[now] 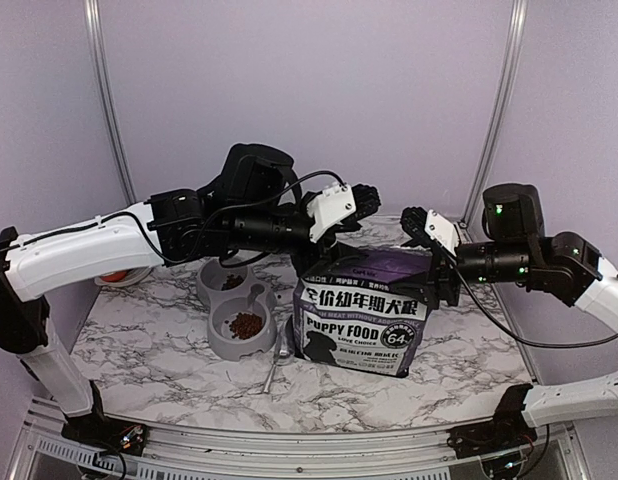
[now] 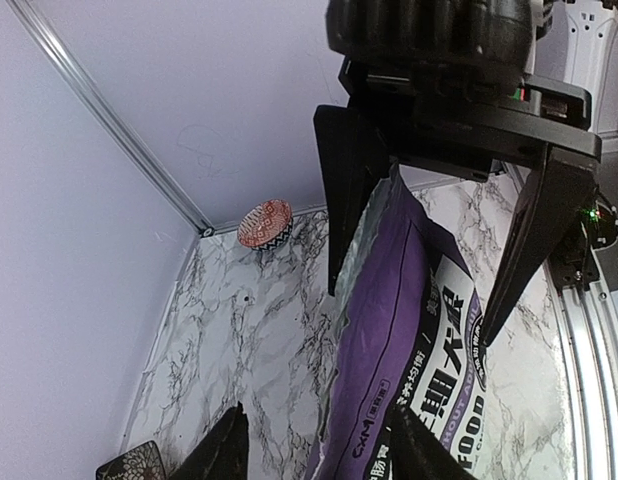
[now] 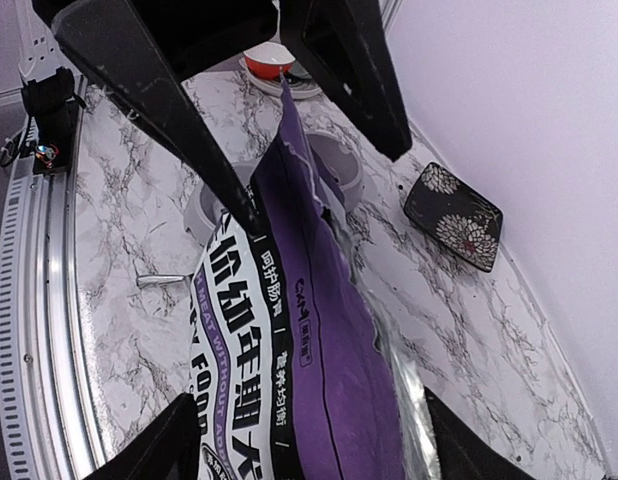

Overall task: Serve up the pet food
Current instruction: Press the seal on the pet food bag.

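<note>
Presently: pet food (image 1: 247,325), loose light pellets, heaped in grey bowl (image 1: 218,338) on desk (image 1: 139,352); pours, cannot be pinched, so take the floppy bag (image 1: 364,325) by its top corners. Left hand (image 2: 409,315), right hand (image 3: 322,188): released, straddling bag top.

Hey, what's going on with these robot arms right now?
The left tool and right tool both sit open astride the top edge of the upright bag, neither gripping it. Kibble already lies in the bowl, and the scoop lies between bowl and bag.
</note>
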